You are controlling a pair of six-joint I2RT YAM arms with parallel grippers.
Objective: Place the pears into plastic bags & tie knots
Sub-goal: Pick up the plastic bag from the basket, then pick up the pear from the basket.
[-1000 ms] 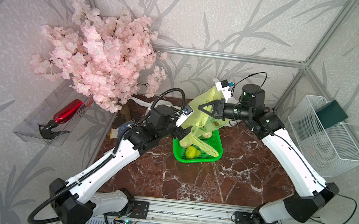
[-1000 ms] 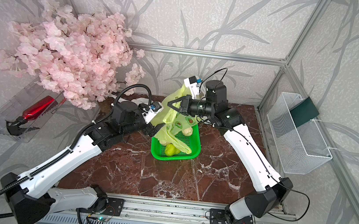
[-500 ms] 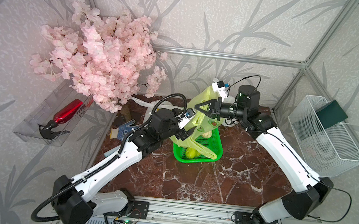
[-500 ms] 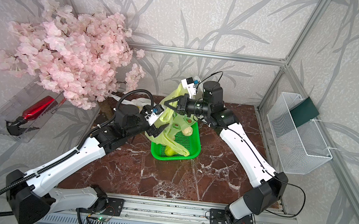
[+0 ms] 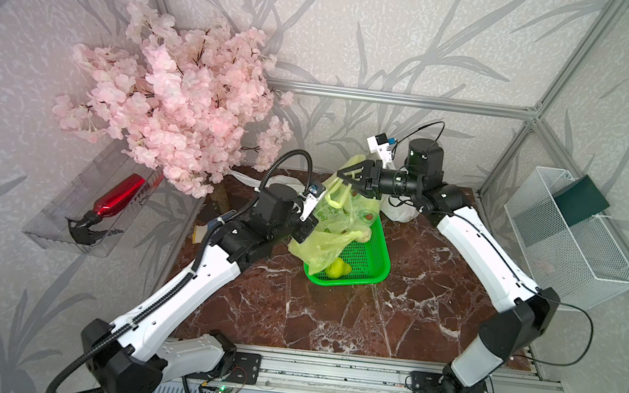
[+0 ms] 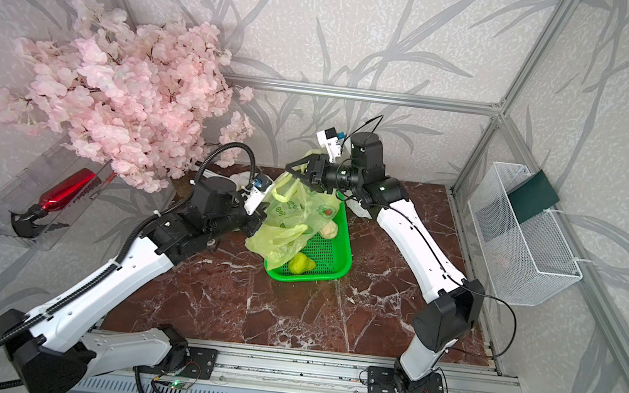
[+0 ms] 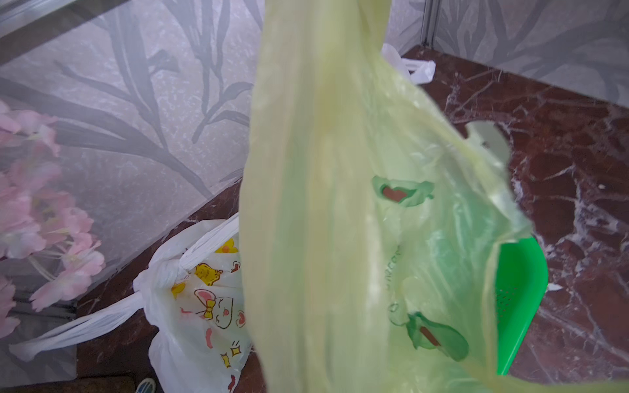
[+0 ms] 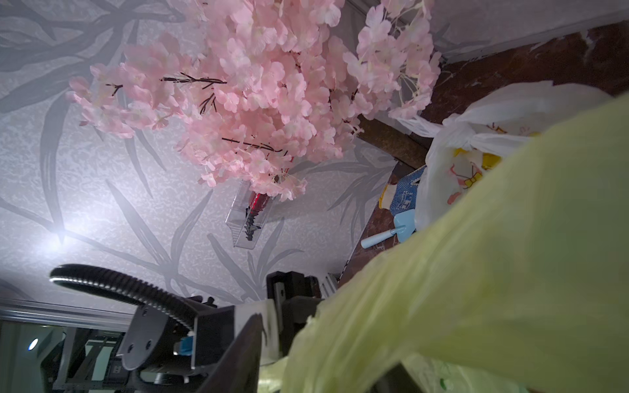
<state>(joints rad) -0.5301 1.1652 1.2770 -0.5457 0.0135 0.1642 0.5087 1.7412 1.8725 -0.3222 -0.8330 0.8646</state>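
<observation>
A translucent yellow-green plastic bag (image 5: 336, 224) (image 6: 290, 219) hangs slack over the green mesh basket (image 5: 376, 263) (image 6: 334, 258). My left gripper (image 5: 303, 231) (image 6: 257, 226) is shut on the bag's left side; its fingers are hidden behind plastic in the left wrist view. My right gripper (image 5: 341, 175) is open above the bag, whose handle strip lies between the spread fingers (image 8: 245, 354). A green pear (image 5: 337, 266) and a cream pear (image 5: 362, 233) lie in the basket. A white rabbit-print bag (image 7: 204, 306) with a tied knot (image 7: 178, 268) sits behind. Another white bag (image 5: 397, 212) lies at the back right.
A pink blossom tree (image 5: 178, 101) overhangs the back left corner. A clear wall tray holds a red bottle (image 5: 115, 197). A white wire basket (image 5: 566, 238) hangs on the right wall. A blue scoop (image 8: 398, 231) and a dotted glove lie by the white bag on the marble table (image 5: 331, 320).
My left gripper has moved in and shut on the yellow-green bag. My right gripper has opened, and the bag has sagged lower over the basket.
</observation>
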